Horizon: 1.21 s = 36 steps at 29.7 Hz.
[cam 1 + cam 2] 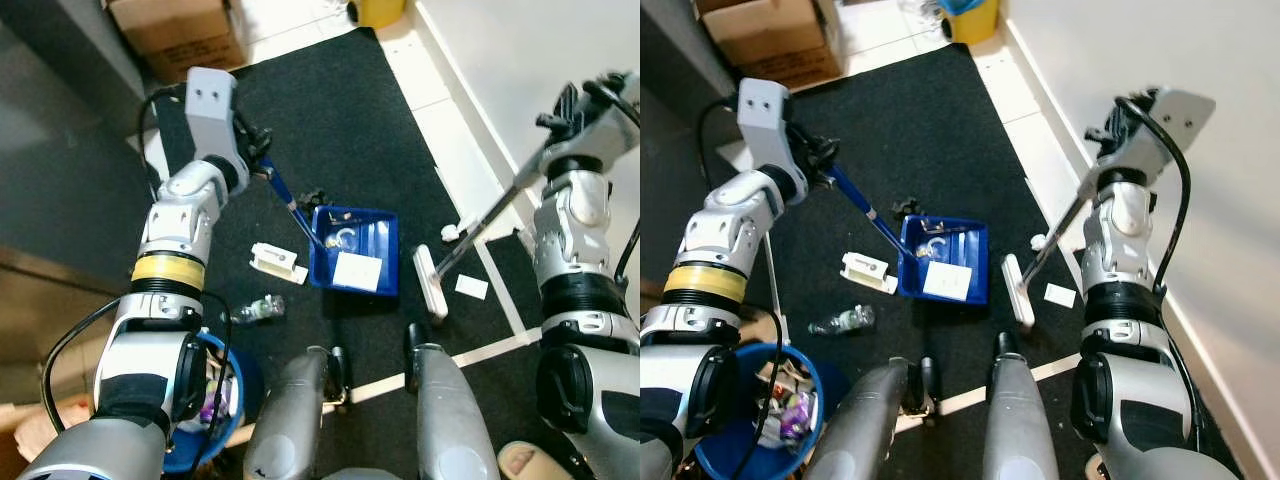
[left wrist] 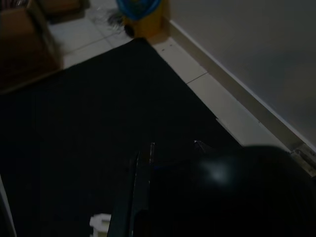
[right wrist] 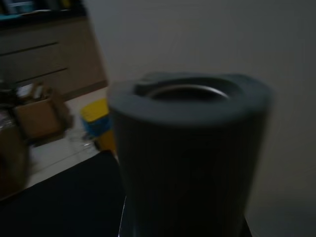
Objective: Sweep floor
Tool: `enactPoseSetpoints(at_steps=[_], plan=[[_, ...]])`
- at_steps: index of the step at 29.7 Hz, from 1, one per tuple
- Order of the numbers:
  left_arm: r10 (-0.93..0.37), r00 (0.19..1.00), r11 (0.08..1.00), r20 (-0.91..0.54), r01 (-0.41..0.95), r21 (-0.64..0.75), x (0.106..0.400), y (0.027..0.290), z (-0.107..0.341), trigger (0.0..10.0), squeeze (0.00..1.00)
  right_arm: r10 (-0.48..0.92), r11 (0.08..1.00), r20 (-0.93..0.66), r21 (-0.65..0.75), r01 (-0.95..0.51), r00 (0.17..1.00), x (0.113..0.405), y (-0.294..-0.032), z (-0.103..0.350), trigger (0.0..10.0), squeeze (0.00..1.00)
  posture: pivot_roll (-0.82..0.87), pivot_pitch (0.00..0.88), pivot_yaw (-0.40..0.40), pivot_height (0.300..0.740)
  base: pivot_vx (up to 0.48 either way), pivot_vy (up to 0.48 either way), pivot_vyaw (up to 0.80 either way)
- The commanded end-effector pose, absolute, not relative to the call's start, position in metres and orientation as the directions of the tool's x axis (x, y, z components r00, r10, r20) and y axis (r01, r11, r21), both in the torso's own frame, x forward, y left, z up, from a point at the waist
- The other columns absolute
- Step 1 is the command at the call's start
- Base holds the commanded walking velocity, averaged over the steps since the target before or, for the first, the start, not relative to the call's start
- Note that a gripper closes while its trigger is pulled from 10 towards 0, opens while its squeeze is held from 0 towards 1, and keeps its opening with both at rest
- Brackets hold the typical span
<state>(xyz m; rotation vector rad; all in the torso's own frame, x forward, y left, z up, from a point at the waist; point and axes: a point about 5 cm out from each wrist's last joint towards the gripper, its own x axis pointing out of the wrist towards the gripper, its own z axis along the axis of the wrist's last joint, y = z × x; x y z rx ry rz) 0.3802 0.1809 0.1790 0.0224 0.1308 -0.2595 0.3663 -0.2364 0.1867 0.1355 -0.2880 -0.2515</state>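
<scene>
Dustpan (image 1: 355, 245): flat on the black mat (image 1: 330, 120), mouth toward the broom; left pincer (image 1: 255, 150) clenched on its blue handle to steady it. Broom (image 1: 432, 280): head on the mat beside the pan, angled to push scraps in; right pincer (image 1: 570, 110) grasping its pole. Paper scrap (image 1: 471, 287): unswept, past the head.

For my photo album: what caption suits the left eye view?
Left gripper holds a blue dustpan while right gripper works a broom.
</scene>
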Motion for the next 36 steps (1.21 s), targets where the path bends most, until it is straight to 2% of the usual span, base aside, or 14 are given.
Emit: enactPoseSetpoints(at_steps=[1,22,36], plan=[[-0.262,0.959,0.965,-0.108,0.264,0.002,0.379,0.183,0.187,10.0,0.00,-0.278,0.956,0.270,0.168,0.239,0.922,0.365,-0.241,0.189,10.0,0.00,-0.04,0.121,0.073,0.740,0.000,0.000,-0.78],[-0.227,0.960,0.973,-0.162,0.229,-0.005,0.382,0.184,0.181,10.0,0.00,-0.298,0.952,0.259,0.156,0.264,0.919,0.363,-0.247,0.187,10.0,0.00,-0.05,0.132,0.079,0.740,0.000,0.000,-0.77],[-0.102,0.959,0.993,-0.264,0.114,0.033,0.380,0.205,0.157,10.0,0.00,-0.282,0.957,0.246,0.147,0.252,0.927,0.364,-0.243,0.183,10.0,0.00,-0.05,0.142,0.075,0.740,0.000,0.000,0.00]])
